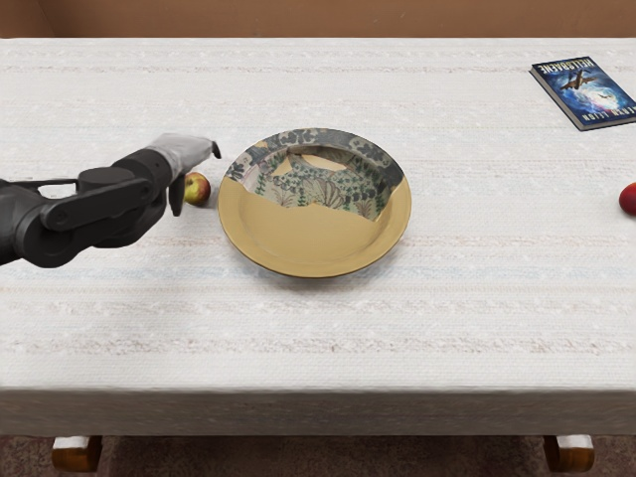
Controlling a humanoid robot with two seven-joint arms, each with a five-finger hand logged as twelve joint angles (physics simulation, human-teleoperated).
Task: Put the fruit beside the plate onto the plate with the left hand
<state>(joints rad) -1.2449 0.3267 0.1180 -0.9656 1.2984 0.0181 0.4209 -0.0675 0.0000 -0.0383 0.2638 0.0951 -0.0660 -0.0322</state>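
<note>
A small red and yellow apple [198, 188] lies on the table just left of the plate [298, 248], a round yellow dish with a leafy pattern on its far half. My left hand [185, 164] comes in from the left and hovers right over and beside the apple. Its grey palm is above the fruit, one dark finger hangs down on the apple's left side, and another points toward the plate. The fingers are spread and do not close on the fruit. The right arm is not visible.
A book [583, 90] with a blue cover lies at the table's far right. A second red fruit [628, 199] shows partly at the right edge. The table [318, 338] is covered with a white cloth.
</note>
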